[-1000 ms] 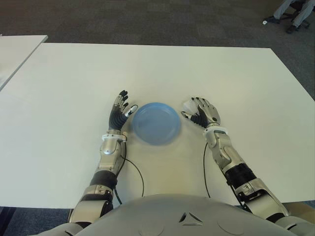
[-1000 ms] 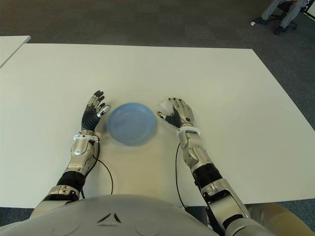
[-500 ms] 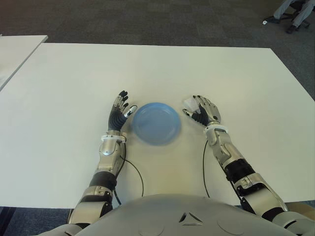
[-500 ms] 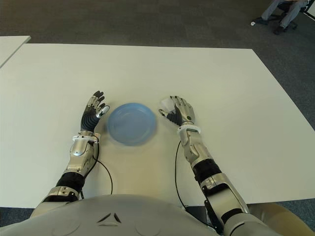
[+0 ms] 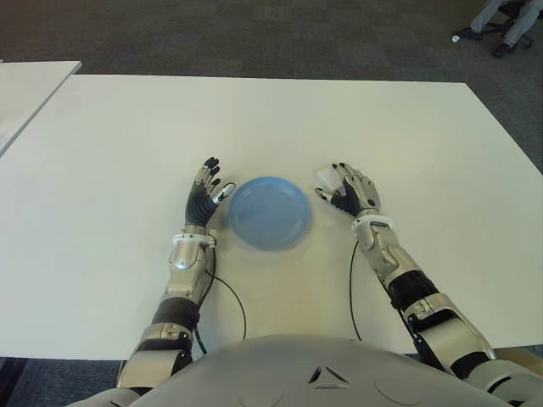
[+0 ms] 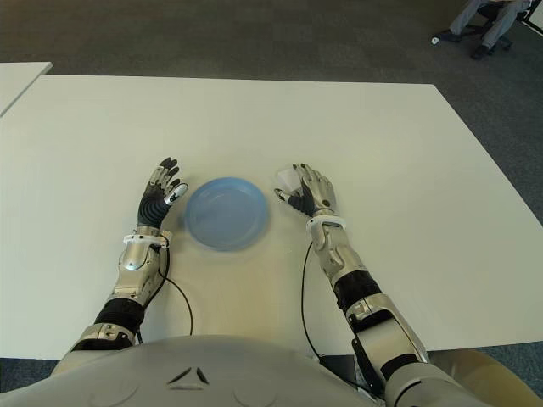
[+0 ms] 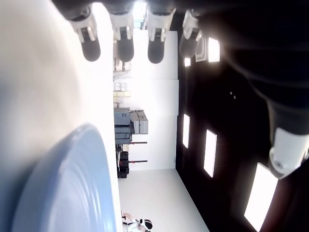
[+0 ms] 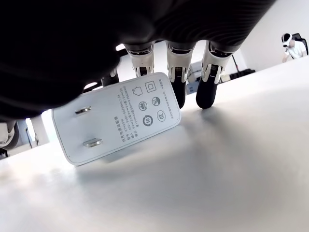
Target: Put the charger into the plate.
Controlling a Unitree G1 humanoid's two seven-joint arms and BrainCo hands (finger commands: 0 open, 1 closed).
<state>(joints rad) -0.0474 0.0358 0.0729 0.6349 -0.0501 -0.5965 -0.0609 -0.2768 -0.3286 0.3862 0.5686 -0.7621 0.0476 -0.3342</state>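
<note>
A round blue plate lies on the white table between my two hands. The white charger sits just right of the plate, under the fingertips of my right hand. In the right wrist view the charger is tilted, prong face toward the camera, one edge on the table. The fingers reach over its far side, extended and not closed around it. My left hand shows left of the plate, fingers spread and holding nothing; its wrist view shows the plate's rim.
A second white table shows at the far left. A person's legs and a chair are at the top right on dark carpet. Thin black cables run along both forearms.
My right hand has shifted slightly forward over the charger, which has moved a little with it. The left hand and plate have stayed put.
</note>
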